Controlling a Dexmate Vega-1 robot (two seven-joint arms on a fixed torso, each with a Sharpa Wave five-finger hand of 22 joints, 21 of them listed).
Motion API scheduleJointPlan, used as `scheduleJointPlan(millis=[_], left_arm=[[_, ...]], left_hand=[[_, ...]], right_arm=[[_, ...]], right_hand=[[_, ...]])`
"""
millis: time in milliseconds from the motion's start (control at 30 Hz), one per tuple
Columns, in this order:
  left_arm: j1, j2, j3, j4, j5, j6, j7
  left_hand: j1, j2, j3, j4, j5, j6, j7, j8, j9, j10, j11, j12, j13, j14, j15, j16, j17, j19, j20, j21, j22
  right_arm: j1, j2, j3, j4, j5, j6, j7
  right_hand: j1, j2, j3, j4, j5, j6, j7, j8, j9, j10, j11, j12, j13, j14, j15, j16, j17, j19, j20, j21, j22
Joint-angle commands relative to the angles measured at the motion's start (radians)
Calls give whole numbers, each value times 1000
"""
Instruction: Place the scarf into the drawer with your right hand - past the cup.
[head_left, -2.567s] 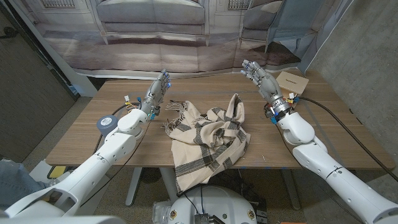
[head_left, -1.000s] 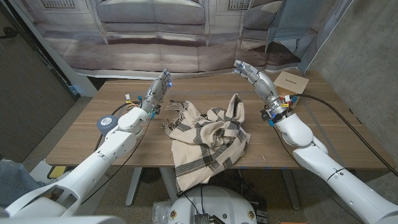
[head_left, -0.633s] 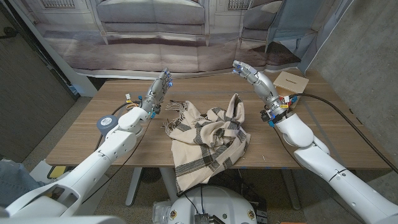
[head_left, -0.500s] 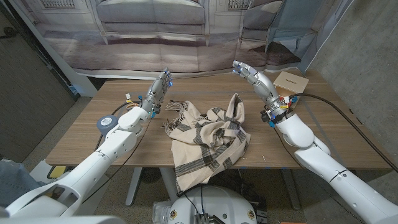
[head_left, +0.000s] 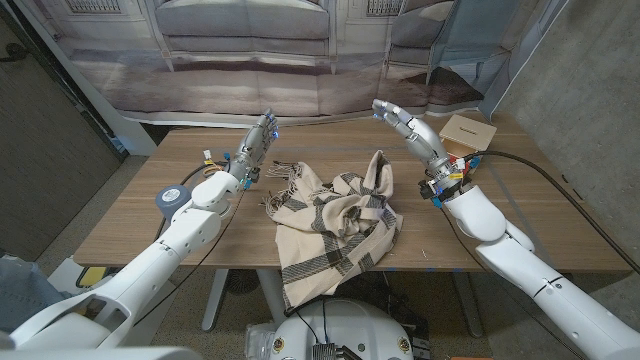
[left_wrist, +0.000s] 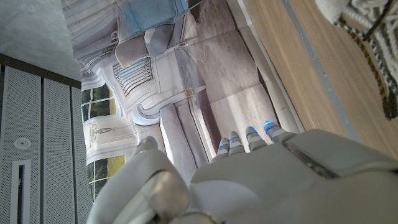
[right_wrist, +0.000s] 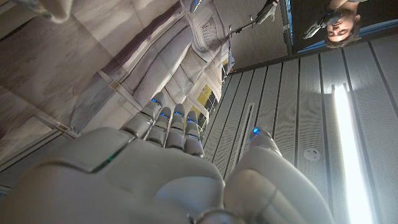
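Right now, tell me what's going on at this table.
Nothing is being held. The plaid scarf lies crumpled in the middle of the wooden table, one end hanging over the near edge. The right hand is raised, open, beyond the scarf, fingers leaning toward it. The left hand is raised, open, beside the scarf's fringe. A cardboard box sits at the far right.

arms: glossy white shells | hands: grey metal, fingers (head_left: 383, 108) blue-lit at tips | wrists: coloured wiring, black cables

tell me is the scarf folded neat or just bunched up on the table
Bunched up. The scarf lies in a crumpled heap on the table, one end hanging over the near edge. Neither hand touches it.
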Motion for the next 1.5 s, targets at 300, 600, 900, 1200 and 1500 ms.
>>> scheduleJointPlan(millis=[300, 600, 900, 1200, 1500], left_arm=[[1, -1, 5, -2, 2, 5, 0], [16, 7, -3, -23, 5, 4, 14], [26, 14, -6, -42, 4, 9, 21], [38, 20, -8, -62, 9, 16, 35], [39, 22, -7, -68, 10, 24, 40]], left_hand=[[8, 6, -5, 1, 8, 3, -2, -6, 2, 3, -1, -1, 3, 4, -2, 0, 2, -1, 11, -4, 3], [9, 7, -8, 2, 8, 5, -2, -6, 2, 4, -2, -2, 3, 4, -3, -1, 2, -1, 11, -6, 3], [10, 8, -10, 2, 8, 5, -2, -8, 2, 4, -2, -3, 3, 5, -4, -1, 2, 0, 10, -7, 3], [11, 10, -13, 2, 8, 7, -3, -8, 2, 4, -2, -4, 3, 5, -3, -2, 2, 1, 11, -9, 3], [12, 10, -15, 2, 8, 6, -4, -10, 2, 4, -4, -5, 3, 5, -5, -2, 2, 1, 13, -10, 4]], right_arm=[[-19, -6, 4, -24, -64, -8, -24], [-20, -8, 1, -27, -79, -4, -25], [-35, -10, 10, -46, -136, -17, -53], [-60, -14, 25, -71, -215, -35, -96], [-74, -24, 31, -86, -246, -51, -115]], right_hand=[[10, -4, -1, -7, 6, 4, -6, -1, 2, 9, -4, -2, 4, 8, -4, 3, 5, 8, -5, 6, 2], [11, -4, -2, -9, 9, 7, -10, -1, 2, 13, -6, -1, 4, 14, -8, 3, 5, 2, -3, 2, 2], [12, -5, -3, -11, 11, 8, -17, -1, 2, 14, -9, -2, 4, 15, -9, 2, 5, -1, -1, 1, 2], [14, -4, -4, -14, 16, 4, -61, -4, 2, 2, -20, -8, 5, 20, -11, 3, 5, -8, 10, -2, 2], [19, -4, -4, -19, 21, -4, -77, -7, 3, -9, -33, -13, 5, 23, -3, 2, 5, -12, 36, -3, 2]])
